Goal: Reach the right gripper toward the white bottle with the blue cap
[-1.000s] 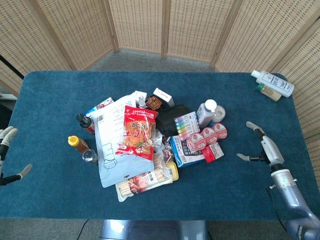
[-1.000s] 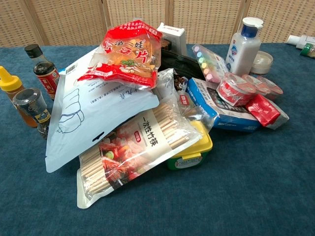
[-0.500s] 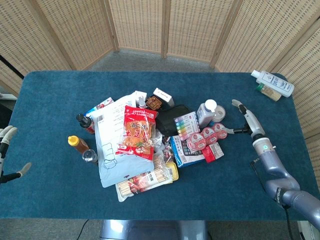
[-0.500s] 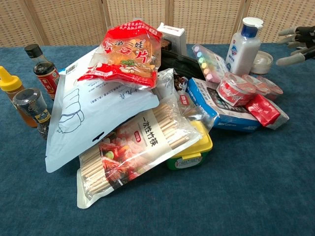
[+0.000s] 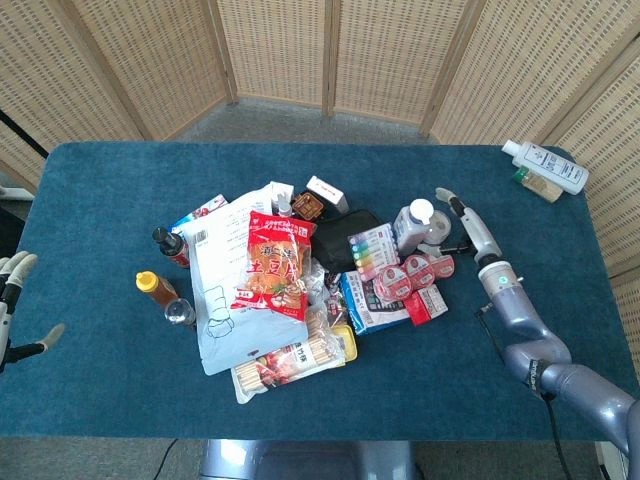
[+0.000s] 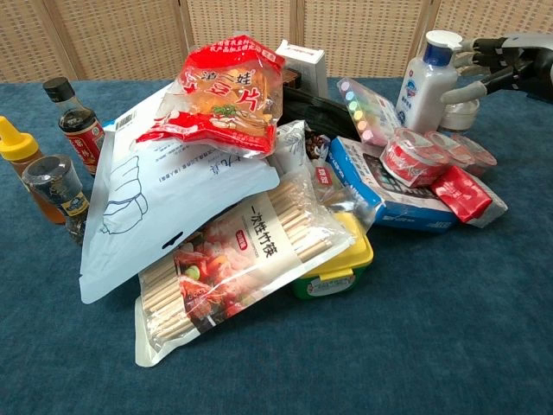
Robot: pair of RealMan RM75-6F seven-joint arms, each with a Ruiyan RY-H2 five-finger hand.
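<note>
The white bottle [image 5: 413, 226] [image 6: 427, 82], with a blue label and a pale cap, stands upright at the right end of the pile. My right hand [image 5: 466, 224] [image 6: 494, 60] is just to its right, fingers spread toward it and holding nothing. Its fingertips [image 6: 464, 45] reach close to the cap, and the thumb lies near the bottle's side; I cannot tell if it touches. My left hand [image 5: 14, 300] is open at the table's left edge, far from the pile.
A pile fills the table's middle: red snack bag [image 5: 272, 264], white pouch [image 5: 215, 300], chopstick pack [image 6: 242, 259], blue box [image 6: 380, 186], pink cups [image 5: 418, 268]. Sauce bottles [image 5: 165, 270] stand on the left. A second white bottle [image 5: 545, 165] lies at the far right corner.
My right hand has swung forward and left from the table's right side to right beside the white bottle. The left hand has barely moved.
</note>
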